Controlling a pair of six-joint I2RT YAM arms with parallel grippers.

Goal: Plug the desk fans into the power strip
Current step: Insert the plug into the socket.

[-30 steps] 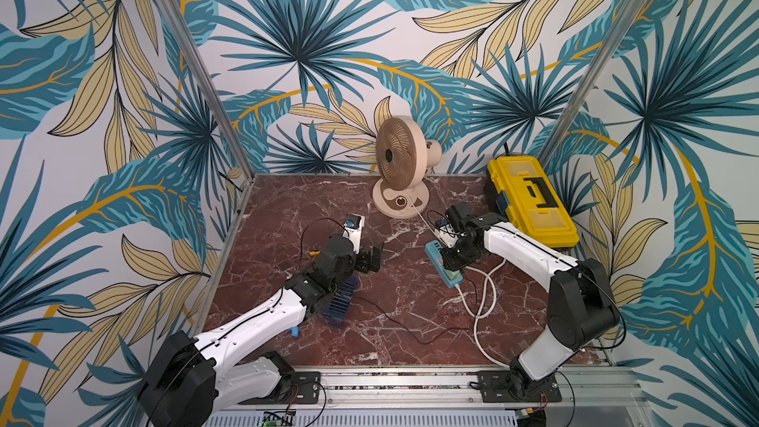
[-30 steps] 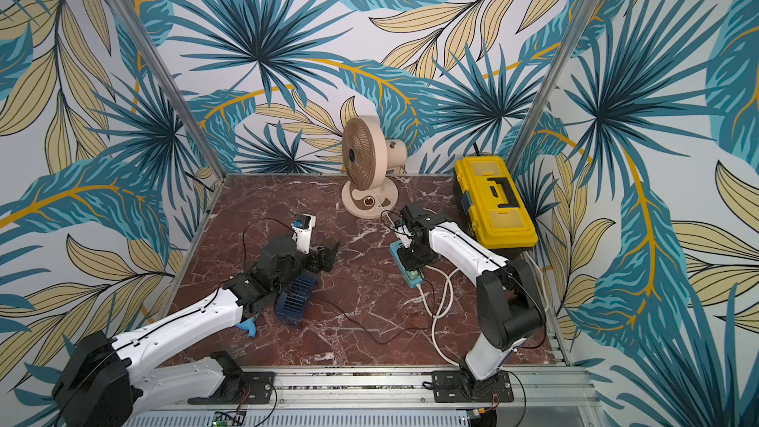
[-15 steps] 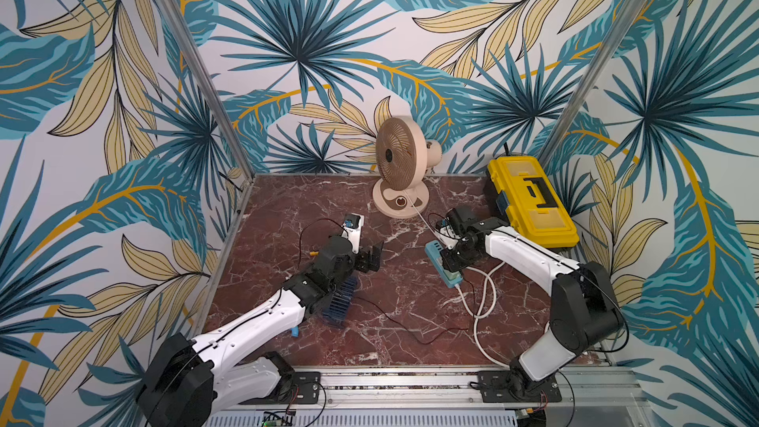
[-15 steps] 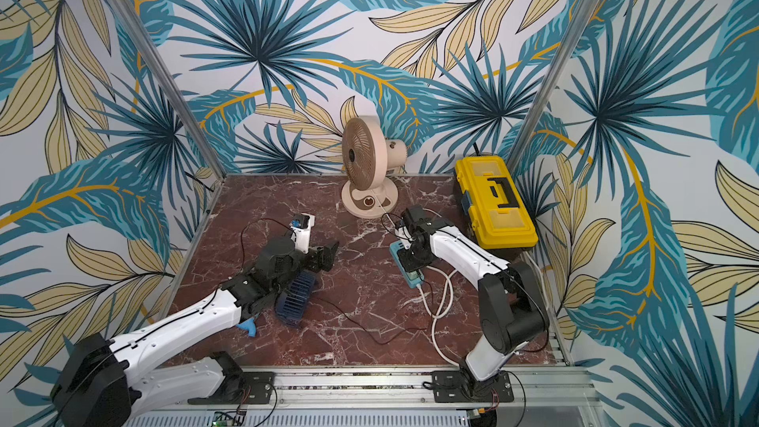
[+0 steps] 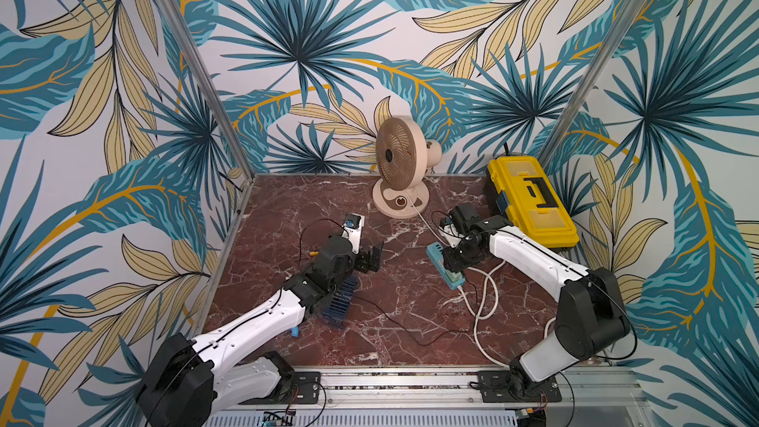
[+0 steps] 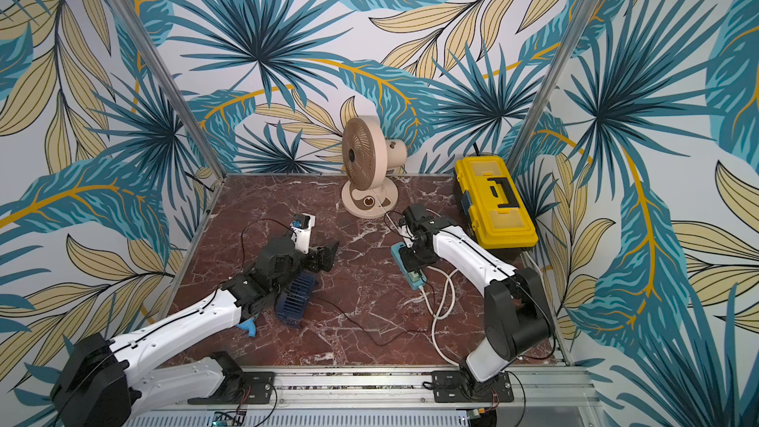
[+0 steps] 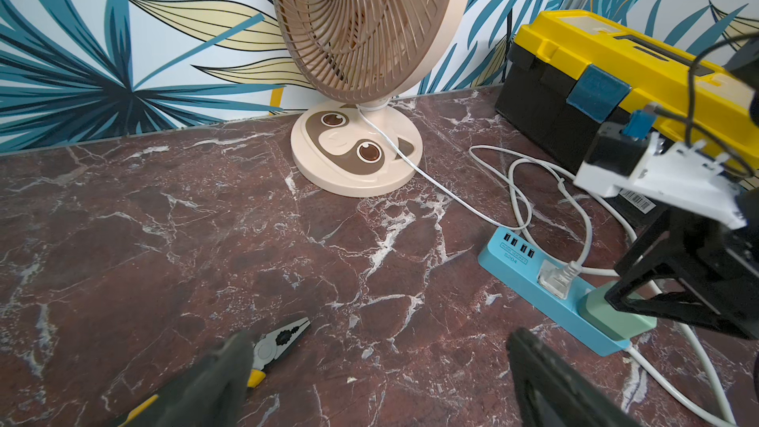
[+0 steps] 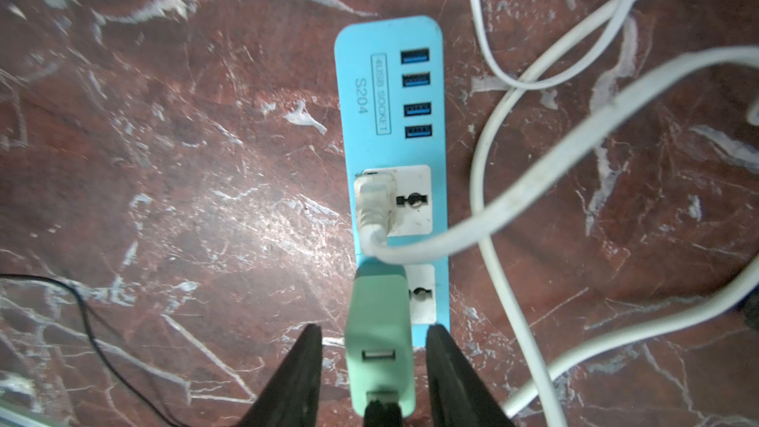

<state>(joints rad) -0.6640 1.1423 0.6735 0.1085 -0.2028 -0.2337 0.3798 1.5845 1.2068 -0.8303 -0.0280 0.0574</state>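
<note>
While the right gripper (image 8: pixel 373 329) stands parted around the mint-green adapter cube (image 8: pixel 380 306), lifting askew could drag the slim light-blue power strip (image 8: pixel 369 92).

Open desk (image 5: pixel 283 207) far left and centre, fan (image 5: pixel 396 154) blocking far middle, toolbox (image 5: pixel 534 215) along right, white cord loops (image 8: pixel 534 182) cluttering near right

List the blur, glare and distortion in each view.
Right wrist view: the power strip is sharp, its print readable; the white cord crossing near the lens is blurred; a pale glare patch lies on the marble table. Left wrist view: the left gripper's fingers are out of focus, the desk fan crisp. Both top views: even light, frame posts lean outward.
</note>
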